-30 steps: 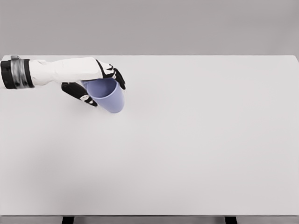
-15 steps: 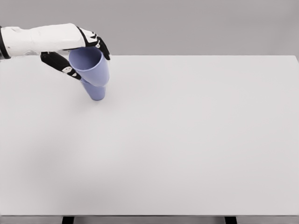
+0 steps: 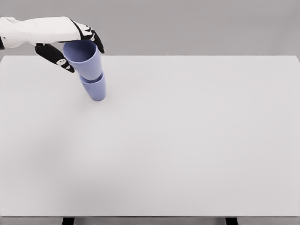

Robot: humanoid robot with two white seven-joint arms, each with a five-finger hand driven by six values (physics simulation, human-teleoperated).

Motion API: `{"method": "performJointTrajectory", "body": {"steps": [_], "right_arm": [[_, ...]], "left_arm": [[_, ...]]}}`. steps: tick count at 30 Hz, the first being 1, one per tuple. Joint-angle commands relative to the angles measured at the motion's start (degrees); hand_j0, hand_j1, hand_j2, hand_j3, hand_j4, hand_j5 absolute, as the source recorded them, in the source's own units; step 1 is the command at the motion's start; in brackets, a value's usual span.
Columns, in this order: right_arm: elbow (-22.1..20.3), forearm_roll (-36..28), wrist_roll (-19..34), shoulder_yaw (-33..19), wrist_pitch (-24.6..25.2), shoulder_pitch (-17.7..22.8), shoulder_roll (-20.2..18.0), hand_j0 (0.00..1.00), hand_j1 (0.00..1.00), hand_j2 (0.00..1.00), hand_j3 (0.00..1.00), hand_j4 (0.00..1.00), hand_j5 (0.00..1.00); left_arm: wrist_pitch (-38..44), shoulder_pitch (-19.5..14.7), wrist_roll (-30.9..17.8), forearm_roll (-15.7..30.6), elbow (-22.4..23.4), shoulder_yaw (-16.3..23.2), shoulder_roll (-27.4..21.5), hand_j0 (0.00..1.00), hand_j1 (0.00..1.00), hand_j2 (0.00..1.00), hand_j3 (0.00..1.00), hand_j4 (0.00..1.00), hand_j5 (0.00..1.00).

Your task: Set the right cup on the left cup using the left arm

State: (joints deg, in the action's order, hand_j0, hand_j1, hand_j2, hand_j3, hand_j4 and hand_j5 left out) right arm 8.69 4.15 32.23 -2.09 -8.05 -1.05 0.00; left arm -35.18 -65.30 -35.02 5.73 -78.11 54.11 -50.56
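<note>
My left hand point(image 3: 70, 44) comes in from the left edge, over the far left corner of the table point(image 3: 187, 140), and it is closed around the upper cup point(image 3: 83, 58): the fingers point(image 3: 96, 41) wrap the far side of the rim and the thumb point(image 3: 54, 55) presses the near left side. The cup I hold is tilted, its mouth leaning toward the left. Its base sits in or just at the mouth of the lower cup point(image 3: 95, 89), which stands on the table near the far left edge. I cannot tell whether the two are fully nested or whether the upper one only rests on the lower rim. My right arm is not in view.

Both cups look like thin, smooth, pale blue plastic tumblers, so I judge them light and rather slippery, stiff enough to keep their shape but easy to squash at the open rim if I pinch too hard. The lower cup is empty and narrow at the foot, so a sideways push from the cup I carry could tip it or slide it across the smooth top. The best hold is where I have it, high on the wall just under the rim, with light pressure. I judge the placing nearly done: what remains is to bring the upper cup upright so it seats squarely, then let go gently
</note>
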Motion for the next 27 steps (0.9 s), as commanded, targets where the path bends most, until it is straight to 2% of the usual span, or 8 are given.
{"method": "performJointTrajectory", "body": {"steps": [1,12,15,17,27], "right_arm": [[0.01,0.07,0.02,-0.02,-0.03,0.00,0.00,1.00,1.00,1.00,1.00,1.00,1.00],[0.01,0.07,0.02,-0.02,-0.03,0.00,0.00,1.00,1.00,1.00,1.00,1.00,1.00],[0.01,0.07,0.02,-0.02,-0.03,0.00,0.00,1.00,1.00,1.00,1.00,1.00,1.00],[0.01,0.07,0.02,-0.02,-0.03,0.00,0.00,1.00,1.00,1.00,1.00,1.00,1.00],[0.01,0.07,0.02,-0.02,-0.03,0.00,0.00,1.00,1.00,1.00,1.00,1.00,1.00]], "left_arm": [[0.18,0.00,0.02,0.42,1.38,0.38,0.11,0.54,0.54,0.54,0.54,0.54,0.54],[0.18,-0.88,0.02,0.25,8.41,0.56,3.10,0.54,0.54,0.54,0.54,0.54,0.54],[0.18,-0.88,0.02,0.25,8.59,0.56,3.18,0.54,0.54,0.54,0.54,0.54,0.54],[0.18,-1.05,0.02,0.51,8.68,2.58,3.45,0.54,0.54,0.54,0.54,0.54,0.54],[0.18,-1.05,0.02,0.42,8.68,2.76,3.80,0.54,0.54,0.54,0.54,0.54,0.54]]}}
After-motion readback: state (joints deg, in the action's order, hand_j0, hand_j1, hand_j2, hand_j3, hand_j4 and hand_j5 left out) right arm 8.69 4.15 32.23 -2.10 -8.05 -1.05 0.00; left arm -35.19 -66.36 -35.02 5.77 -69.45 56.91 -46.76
